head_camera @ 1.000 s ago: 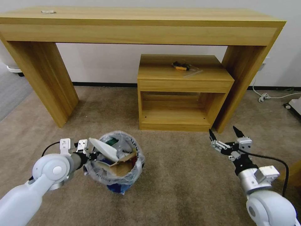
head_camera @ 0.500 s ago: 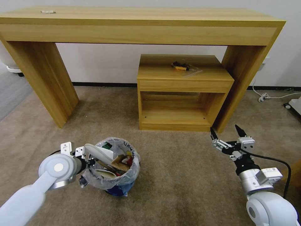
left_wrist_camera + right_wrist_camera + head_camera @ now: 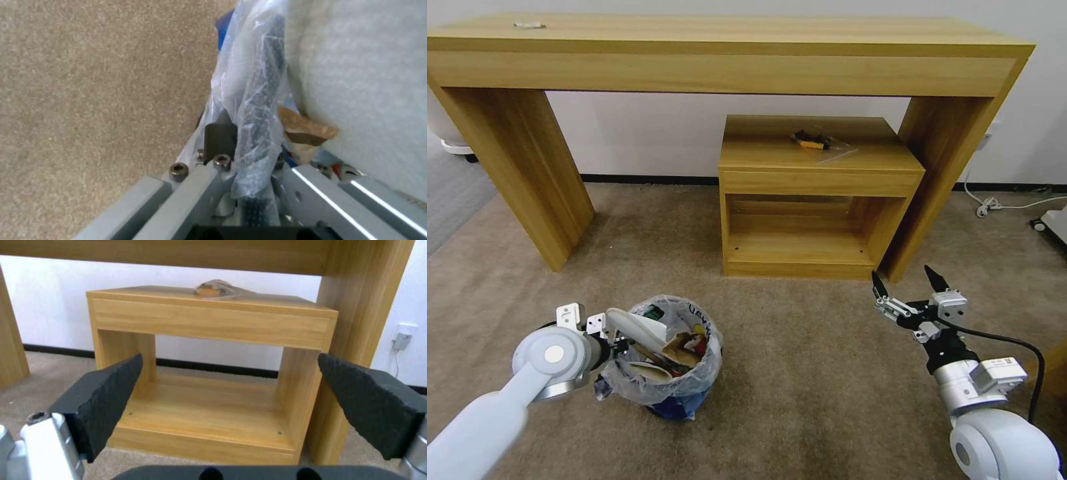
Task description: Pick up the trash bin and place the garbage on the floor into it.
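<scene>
My left fingers were clamped on the rim of the trash bin, one finger outside the crinkly bag and the black rim pinched between. The bin stood low on the beige carpet in front of me, on my left side, packed with garbage: a white foam insole leaning over the rim, brown cardboard and red scraps beside it. My right fingers hung spread wide and empty above the carpet, facing the small wooden shelf unit under the long bench
</scene>
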Robot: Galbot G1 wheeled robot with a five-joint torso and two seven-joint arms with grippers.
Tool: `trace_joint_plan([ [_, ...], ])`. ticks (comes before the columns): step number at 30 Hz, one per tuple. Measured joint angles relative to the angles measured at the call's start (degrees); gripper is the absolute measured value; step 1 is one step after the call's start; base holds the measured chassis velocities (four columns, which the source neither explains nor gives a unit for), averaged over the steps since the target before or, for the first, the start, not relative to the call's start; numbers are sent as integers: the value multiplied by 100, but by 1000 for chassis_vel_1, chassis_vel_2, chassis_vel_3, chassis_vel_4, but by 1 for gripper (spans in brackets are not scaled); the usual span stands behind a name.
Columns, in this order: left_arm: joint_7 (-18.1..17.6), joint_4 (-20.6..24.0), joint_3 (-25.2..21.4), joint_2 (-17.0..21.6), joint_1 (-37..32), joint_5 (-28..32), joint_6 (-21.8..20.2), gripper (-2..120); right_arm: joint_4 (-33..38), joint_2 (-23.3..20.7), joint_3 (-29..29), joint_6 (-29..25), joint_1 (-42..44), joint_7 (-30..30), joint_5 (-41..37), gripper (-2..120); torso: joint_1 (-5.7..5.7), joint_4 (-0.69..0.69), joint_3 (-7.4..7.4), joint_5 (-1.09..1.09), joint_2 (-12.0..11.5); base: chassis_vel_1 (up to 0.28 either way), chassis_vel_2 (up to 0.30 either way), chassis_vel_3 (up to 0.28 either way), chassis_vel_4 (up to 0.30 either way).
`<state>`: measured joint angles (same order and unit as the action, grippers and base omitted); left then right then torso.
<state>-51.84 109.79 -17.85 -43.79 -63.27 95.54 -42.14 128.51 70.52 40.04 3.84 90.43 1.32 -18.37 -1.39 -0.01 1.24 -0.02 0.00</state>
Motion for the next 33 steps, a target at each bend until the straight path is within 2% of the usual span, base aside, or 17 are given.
trace_joint_plan([
  [25, 10, -161, 19, -204, 28, 195, 0, 0, 10, -58, -40, -25, -22, -16, 15, 100, 0, 0, 0, 0, 0, 0, 0, 0, 0],
  [27, 4, -161, 12, -215, 30, 291, 0, 2, 12, -66, -36, -29, -26, -18, 14, 100, 0, 0, 0, 0, 0, 0, 0, 0, 0],
  [30, 4, -164, -3, -220, 46, 392, 0, 16, 12, -69, -32, -43, -27, -19, 15, 100, 0, 0, 0, 0, 0, 0, 0, 0, 0],
  [31, 4, -164, -3, -220, 46, 392, 0, 16, 12, -69, -32, -43, -27, -19, 15, 100, 0, 0, 0, 0, 0, 0, 0, 0, 0],
  [33, 0, -178, -11, -222, 56, 429, 1, 24, 12, -69, -29, -51, -19, -20, 16, 100, 0, 0, 0, 1, 0, 0, 0, 0, 0],
])
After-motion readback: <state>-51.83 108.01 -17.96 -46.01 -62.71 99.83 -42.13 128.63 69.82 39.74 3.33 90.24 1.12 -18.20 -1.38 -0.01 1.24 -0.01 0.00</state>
